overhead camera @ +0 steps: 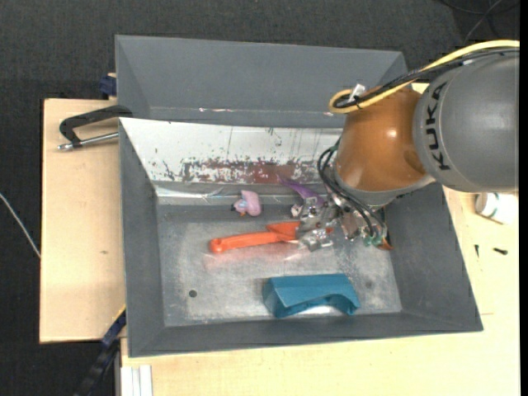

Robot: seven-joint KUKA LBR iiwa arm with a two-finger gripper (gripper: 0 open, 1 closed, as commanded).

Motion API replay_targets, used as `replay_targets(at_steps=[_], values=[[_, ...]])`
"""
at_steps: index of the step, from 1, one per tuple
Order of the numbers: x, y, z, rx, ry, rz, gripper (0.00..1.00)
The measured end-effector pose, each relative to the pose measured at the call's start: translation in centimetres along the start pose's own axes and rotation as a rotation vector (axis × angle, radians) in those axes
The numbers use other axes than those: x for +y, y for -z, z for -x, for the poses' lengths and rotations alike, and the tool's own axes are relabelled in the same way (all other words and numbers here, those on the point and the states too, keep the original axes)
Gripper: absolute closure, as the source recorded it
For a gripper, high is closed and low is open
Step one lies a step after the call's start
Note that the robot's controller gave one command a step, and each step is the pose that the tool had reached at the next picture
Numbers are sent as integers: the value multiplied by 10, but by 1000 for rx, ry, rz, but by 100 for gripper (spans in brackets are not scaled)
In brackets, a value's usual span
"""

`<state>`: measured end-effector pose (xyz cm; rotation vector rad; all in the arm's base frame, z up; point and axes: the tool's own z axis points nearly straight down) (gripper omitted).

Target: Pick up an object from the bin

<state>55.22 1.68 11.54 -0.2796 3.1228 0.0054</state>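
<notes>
My gripper (315,231) hangs low in the bin's right half, its metal fingers right at the right end of an orange long-handled tool (247,241) that lies across the bin's middle. Whether the fingers touch the tool I cannot make out. A small pink lump (247,203) rests near the back wall, left of the gripper. In front of the gripper, by the near wall, lies a teal blue folded piece (309,294). A thin purple piece (299,190) pokes out behind the gripper near the back wall.
The arm with its orange cover and cables reaches in from the right and hides the bin's back right corner. The far left strip of the bin floor is bare grey metal.
</notes>
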Motion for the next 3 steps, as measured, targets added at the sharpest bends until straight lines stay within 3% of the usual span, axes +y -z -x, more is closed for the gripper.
replay_targets(at_steps=[1,2,3], values=[[1,24,-8,-3,-64,-5,100],[3,41,9,5,-16,-2,100],[12,137,-17,2,-25,-3,100]])
